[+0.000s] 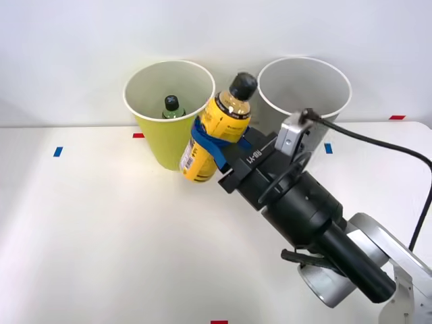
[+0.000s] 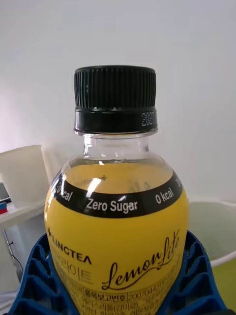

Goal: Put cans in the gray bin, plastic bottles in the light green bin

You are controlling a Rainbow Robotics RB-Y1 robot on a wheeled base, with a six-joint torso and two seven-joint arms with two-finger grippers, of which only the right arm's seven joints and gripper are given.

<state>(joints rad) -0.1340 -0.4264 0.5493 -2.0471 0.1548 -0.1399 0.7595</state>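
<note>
From the front, my right hand (image 1: 214,143) is clamped around the yellow-label bottle (image 1: 217,128), lifted tilted above the white worktop (image 1: 101,229) beside the light green bin (image 1: 162,138). Two round tapered bins stand there; a greenish bottle (image 1: 172,106) sits inside the lime one, beside the gray bin (image 1: 305,86). At my wrist, ribbed blue fingers (image 2: 37,275) press the bottle's yellow label, well below its ridged black cap (image 2: 115,98).

Two plastic bottles (image 1: 217,128), one light green bin (image 1: 162,135), one gray bin (image 1: 304,88), apparently empty
</note>
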